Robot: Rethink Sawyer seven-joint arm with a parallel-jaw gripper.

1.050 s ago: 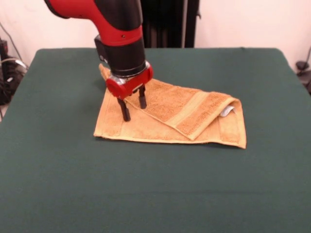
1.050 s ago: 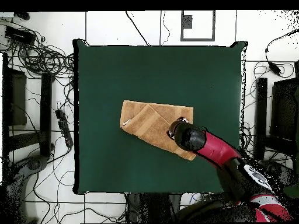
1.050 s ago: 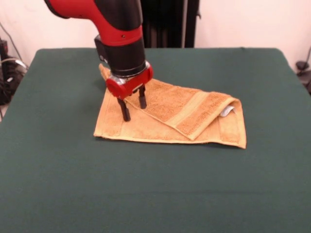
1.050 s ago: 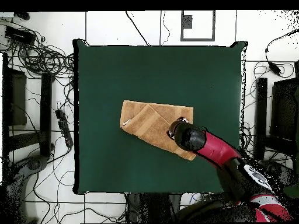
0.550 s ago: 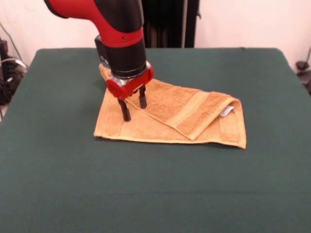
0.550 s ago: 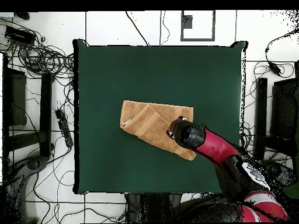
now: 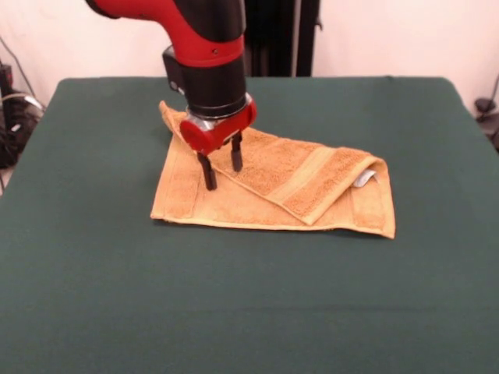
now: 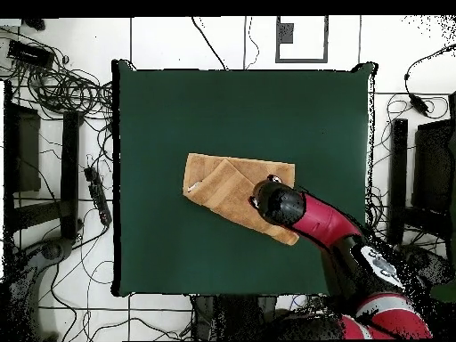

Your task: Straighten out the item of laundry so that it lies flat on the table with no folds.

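The orange-tan towel lies on the dark green table, a little back of its middle. One part is folded over diagonally as a flap on the lower layer. A small white tag peeks out at the flap's right end. My gripper is open, its two black fingers pointing down at the towel's left part, astride the flap's folded edge. In the overhead view the towel shows on the table, and the arm's wrist hides the fingers and the towel's right part.
Green cloth surrounds the towel on all sides. A dark stand rises behind the table's far edge. Cables and dark equipment lie on the floor around the table.
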